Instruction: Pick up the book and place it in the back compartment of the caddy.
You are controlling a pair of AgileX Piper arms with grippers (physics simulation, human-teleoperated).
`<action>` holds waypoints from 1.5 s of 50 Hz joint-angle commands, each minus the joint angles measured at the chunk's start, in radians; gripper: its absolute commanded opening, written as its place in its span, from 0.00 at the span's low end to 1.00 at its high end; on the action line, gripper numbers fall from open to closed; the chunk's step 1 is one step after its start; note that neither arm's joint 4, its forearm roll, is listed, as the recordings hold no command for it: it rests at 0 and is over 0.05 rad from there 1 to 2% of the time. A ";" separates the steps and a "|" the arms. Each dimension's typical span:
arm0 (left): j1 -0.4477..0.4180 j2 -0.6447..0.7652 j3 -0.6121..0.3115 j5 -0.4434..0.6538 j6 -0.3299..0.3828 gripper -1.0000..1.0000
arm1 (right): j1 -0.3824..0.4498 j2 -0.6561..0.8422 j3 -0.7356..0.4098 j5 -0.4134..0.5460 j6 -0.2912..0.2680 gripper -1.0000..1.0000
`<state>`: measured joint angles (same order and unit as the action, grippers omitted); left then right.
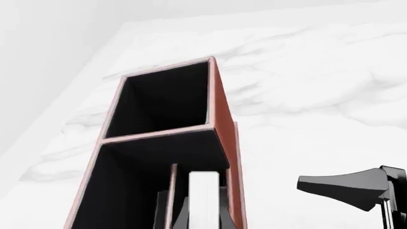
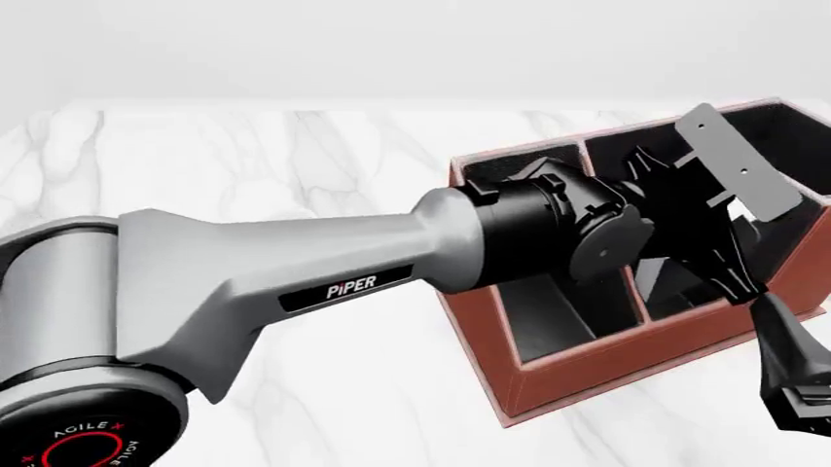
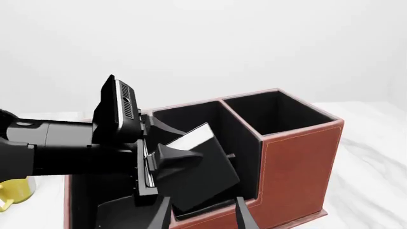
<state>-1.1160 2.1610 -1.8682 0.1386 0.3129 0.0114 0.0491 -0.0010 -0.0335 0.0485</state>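
Right wrist view, left tool (image 3: 170, 162) clenched on book (image 3: 203, 176), tilted, lower end inside caddy (image 3: 299, 157), right tool (image 3: 200, 217) released nearby.

Left arm (image 2: 286, 263): light grey tapered link, white "PiPER" lettering on black strip along side. Base joint at lower left: grey cylinder, black end cap with red ring and white "AGILE" text with red "X". Wrist section (image 2: 559, 233): matte black, stacked cylindrical housings, round cap. Flat grey camera plate (image 2: 734, 161) on wrist, two small dark screw holes. Right gripper (image 2: 795, 375): black angular fingers, wedge-shaped tips.
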 commanded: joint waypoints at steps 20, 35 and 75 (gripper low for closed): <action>0.088 -0.171 0.166 -0.180 -0.063 1.00 | -0.002 0.010 0.000 -0.008 -0.002 1.00; 0.134 -0.639 0.480 -0.330 -0.120 1.00 | -0.001 0.005 0.000 -0.004 -0.004 1.00; 0.453 -0.992 0.925 -0.461 -0.234 1.00 | 0.003 0.046 -0.227 0.090 -0.038 1.00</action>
<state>-0.7190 1.1759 -0.9802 -0.3063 0.1113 0.0071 0.0845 -0.0709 -0.0201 0.0245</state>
